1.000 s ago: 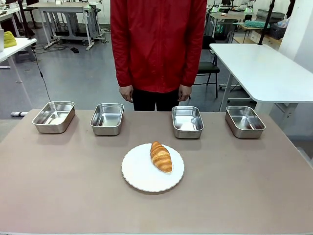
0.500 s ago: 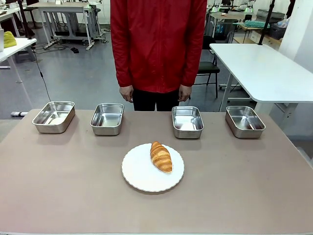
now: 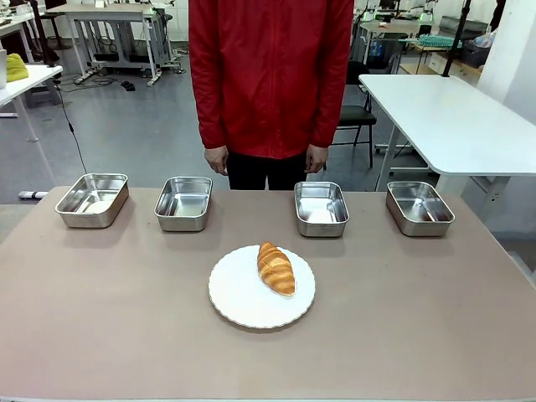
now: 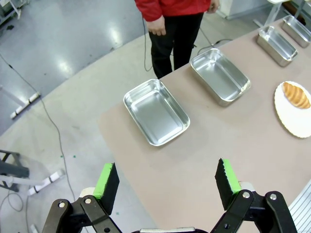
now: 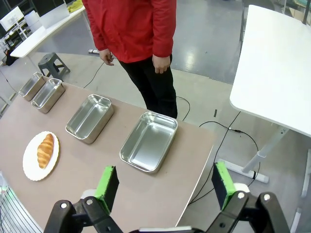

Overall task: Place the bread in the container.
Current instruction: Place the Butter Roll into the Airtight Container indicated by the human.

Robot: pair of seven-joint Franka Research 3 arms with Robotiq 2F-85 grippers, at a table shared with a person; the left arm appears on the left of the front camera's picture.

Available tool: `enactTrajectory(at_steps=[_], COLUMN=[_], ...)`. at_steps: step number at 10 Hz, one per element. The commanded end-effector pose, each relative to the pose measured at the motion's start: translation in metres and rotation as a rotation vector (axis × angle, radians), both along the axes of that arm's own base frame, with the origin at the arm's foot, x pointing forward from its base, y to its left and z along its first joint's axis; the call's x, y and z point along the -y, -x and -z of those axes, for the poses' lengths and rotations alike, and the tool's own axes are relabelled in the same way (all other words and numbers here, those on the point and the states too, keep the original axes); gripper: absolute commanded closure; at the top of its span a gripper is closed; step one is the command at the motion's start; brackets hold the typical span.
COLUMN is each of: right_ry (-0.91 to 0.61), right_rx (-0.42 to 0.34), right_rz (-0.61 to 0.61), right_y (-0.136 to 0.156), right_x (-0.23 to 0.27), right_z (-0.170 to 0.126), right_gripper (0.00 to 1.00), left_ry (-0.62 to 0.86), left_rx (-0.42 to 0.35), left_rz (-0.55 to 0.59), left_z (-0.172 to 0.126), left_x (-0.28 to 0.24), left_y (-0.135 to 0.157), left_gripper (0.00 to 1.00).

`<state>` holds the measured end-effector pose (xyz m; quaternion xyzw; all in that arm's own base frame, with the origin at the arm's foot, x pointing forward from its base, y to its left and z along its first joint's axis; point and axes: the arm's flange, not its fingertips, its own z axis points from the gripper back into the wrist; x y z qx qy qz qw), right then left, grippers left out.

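On the plate [image 3: 239, 306] mid-table: bread [image 3: 276, 268], probably light and crumbly.
Your left gripper [image 4: 166, 166] and right gripper [image 5: 164, 168] sit wide apart, empty; pinch the thick middle gently.

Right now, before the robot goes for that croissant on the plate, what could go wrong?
The croissant is flaky, so the fingers, now wide open, might crush it or push it off the white plate. The four steel pans look alike, so the robot might drop it in the wrong one. The person's hands hang just behind the pans; a reach could come near them.
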<state>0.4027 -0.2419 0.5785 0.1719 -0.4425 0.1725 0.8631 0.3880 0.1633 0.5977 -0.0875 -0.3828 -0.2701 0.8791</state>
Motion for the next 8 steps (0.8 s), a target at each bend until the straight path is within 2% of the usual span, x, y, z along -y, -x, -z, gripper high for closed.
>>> enactTrajectory(at_steps=[1, 8], right_ry=[0.003, 0.003], right_rx=[0.004, 0.004], right_rz=[-0.002, -0.002], right_y=[-0.0004, -0.0004], right_x=[-0.0005, -0.0005], right_z=[-0.0019, -0.0019], right_gripper=[0.00, 0.00], left_ry=[-0.010, -0.010], left_rx=[0.003, 0.003], left_rz=[-0.004, -0.004], left_z=[-0.0011, -0.0011], left_x=[-0.0001, -0.0001], left_y=[0.0021, 0.0021], left_gripper=[0.00, 0.00])
